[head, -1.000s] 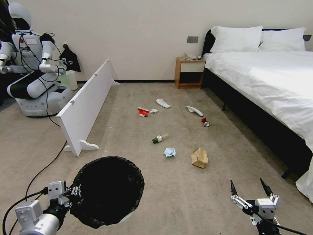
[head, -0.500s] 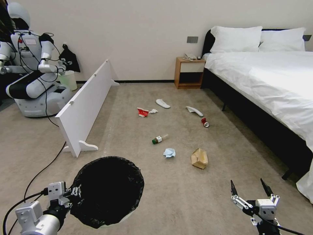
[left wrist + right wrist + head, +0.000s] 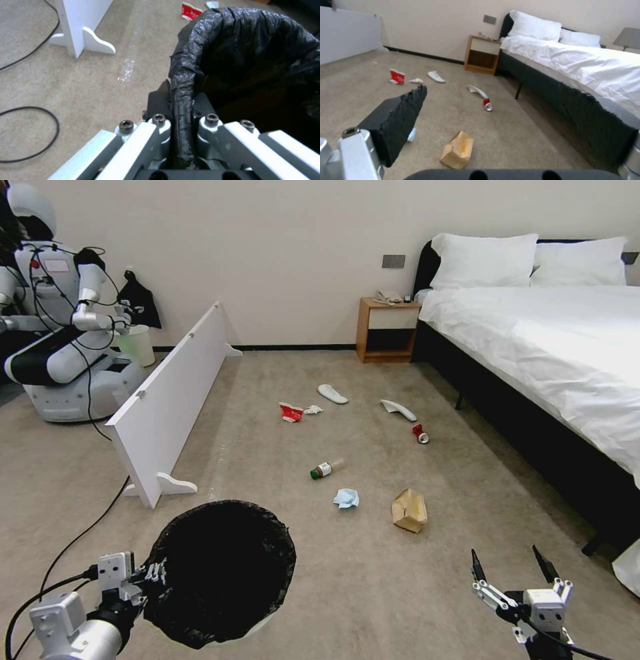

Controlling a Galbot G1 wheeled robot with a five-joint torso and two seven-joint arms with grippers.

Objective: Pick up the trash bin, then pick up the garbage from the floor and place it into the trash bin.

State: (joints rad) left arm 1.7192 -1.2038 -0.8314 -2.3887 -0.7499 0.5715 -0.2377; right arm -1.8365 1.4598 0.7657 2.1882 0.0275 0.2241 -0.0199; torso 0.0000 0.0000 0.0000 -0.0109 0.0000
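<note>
The trash bin (image 3: 220, 570), white with a black bag over its rim, hangs at my lower left. My left gripper (image 3: 148, 575) is shut on its rim (image 3: 181, 105). My right gripper (image 3: 505, 557) is open at the lower right, holding nothing, both of its fingers (image 3: 400, 117) above the carpet. Garbage lies ahead on the floor: a brown paper bag (image 3: 409, 510) (image 3: 458, 150), a blue tissue (image 3: 346, 498), a green-capped bottle (image 3: 325, 469), a red can (image 3: 419, 433) (image 3: 487, 104), a red-white cup (image 3: 291, 412) (image 3: 396, 75) beside a white tissue (image 3: 313, 409), and two white slippers (image 3: 332, 393) (image 3: 399, 409).
A white board panel (image 3: 167, 400) stands on the left, with another robot (image 3: 60, 333) and a pale bin (image 3: 137, 343) behind it. A black cable (image 3: 80, 533) trails on the carpet. The bed (image 3: 553, 353) runs along the right, a nightstand (image 3: 387, 330) at the wall.
The whole picture has shifted a little: the board and the other robot sit further left and the litter slightly nearer, so the camera moved. Both grippers hold as before.
</note>
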